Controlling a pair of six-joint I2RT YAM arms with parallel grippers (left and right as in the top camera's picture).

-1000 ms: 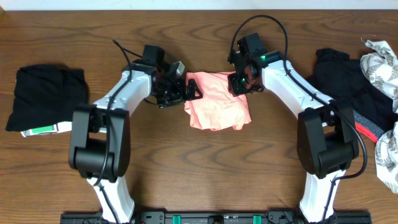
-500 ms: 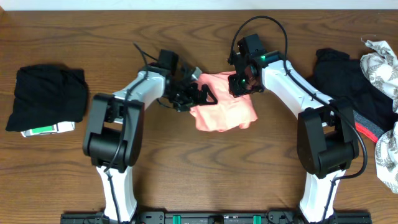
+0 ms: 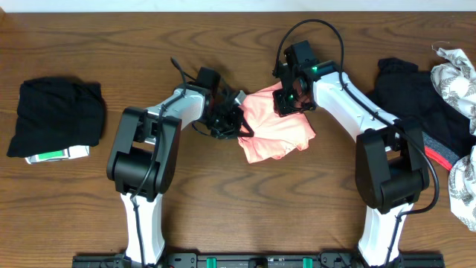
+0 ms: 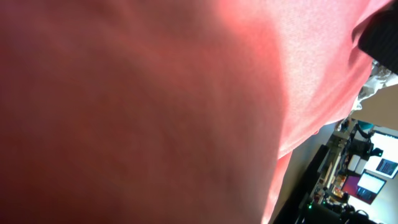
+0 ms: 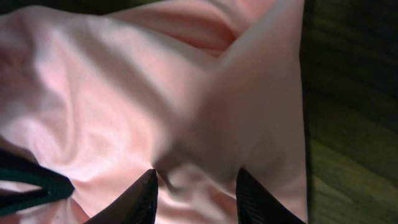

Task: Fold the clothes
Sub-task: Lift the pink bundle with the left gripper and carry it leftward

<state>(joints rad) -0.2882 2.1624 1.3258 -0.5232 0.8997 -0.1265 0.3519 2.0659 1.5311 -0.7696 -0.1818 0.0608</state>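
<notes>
Pink T-shirt [image 3: 279, 130], left edge in closed left gripper [image 3: 239, 125], top edge under part-open right gripper [image 3: 288, 101].

A: Left wrist view: what can you resolve?
B: Mostly the blurred pink T-shirt [image 4: 155, 93]; it hides the fingers of your left gripper [image 3: 239, 128].
A: Right wrist view?
B: On your right gripper [image 5: 196, 173], the fingers [image 5: 134, 199] are cut off by the lower edge. Overhead, the patterned cloth [image 3: 455, 71] runs off the right edge.
</notes>
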